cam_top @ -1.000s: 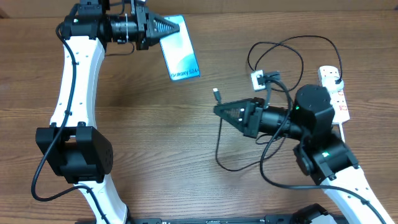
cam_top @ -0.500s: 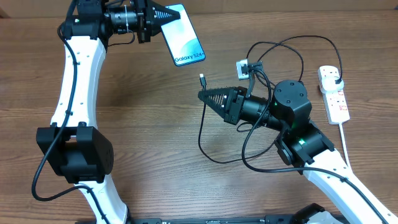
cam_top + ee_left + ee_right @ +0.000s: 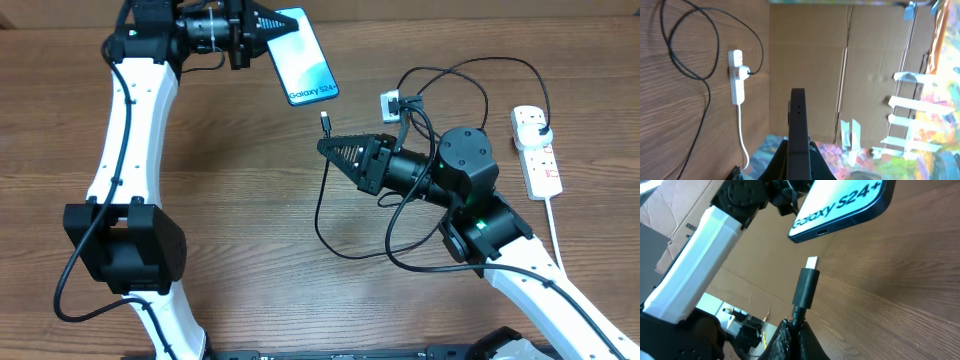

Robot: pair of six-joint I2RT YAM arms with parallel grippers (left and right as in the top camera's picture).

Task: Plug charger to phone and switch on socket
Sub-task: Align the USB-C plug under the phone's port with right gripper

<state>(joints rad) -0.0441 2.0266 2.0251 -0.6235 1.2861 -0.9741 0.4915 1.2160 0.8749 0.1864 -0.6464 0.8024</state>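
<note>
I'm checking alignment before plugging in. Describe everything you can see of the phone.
The phone is a slim rectangle with dark edges and a lit light-blue screen reading "Galaxy S24+". The left claw grips its top end; it seems raised off the table, screen up, slanted. A slot-shaped port shows in its bottom edge, facing the charger plug tip, close but not touching.

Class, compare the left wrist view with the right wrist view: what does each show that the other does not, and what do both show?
Left wrist only: the socket, with a white plug in it and its white cord. Right wrist only: the charger tip gripped by the right hand, just short of the port of the phone, and the lit screen. Both: the phone, edge-on in the left wrist view, and the wooden table.
</note>
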